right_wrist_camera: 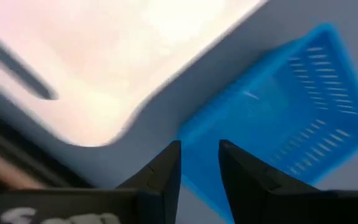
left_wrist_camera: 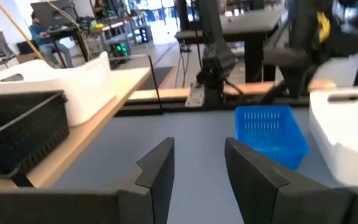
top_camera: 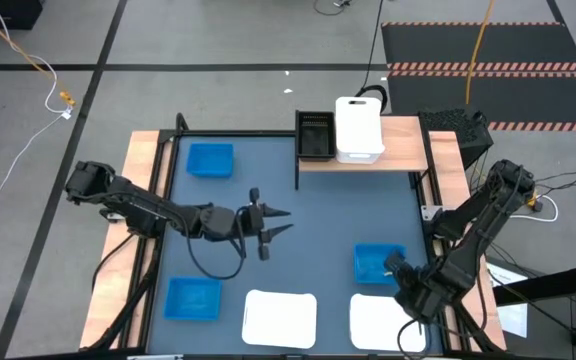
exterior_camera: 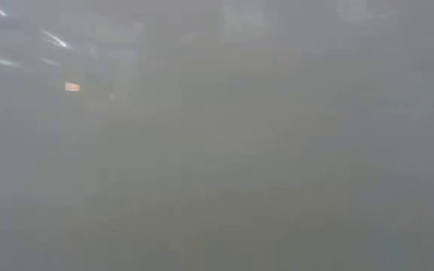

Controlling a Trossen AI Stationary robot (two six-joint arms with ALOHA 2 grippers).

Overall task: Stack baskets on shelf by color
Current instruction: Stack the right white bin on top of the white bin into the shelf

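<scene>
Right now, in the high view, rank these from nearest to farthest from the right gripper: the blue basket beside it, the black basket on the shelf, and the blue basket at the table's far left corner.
From the right gripper:
1. Blue basket beside it, at the fingertips, near right of the table.
2. Black basket, on the shelf's left end.
3. Far-left blue basket, diagonally across the table.

Two dark jointed arms reach inward over the surface. The left arm stretches from the left edge toward the middle, its left end effector (top_camera: 276,225) hanging with both fingers spread apart and nothing between them. The right arm folds in from the right edge and bends down near the front right corner, its right end effector (top_camera: 392,267) with fingers slightly parted
</scene>
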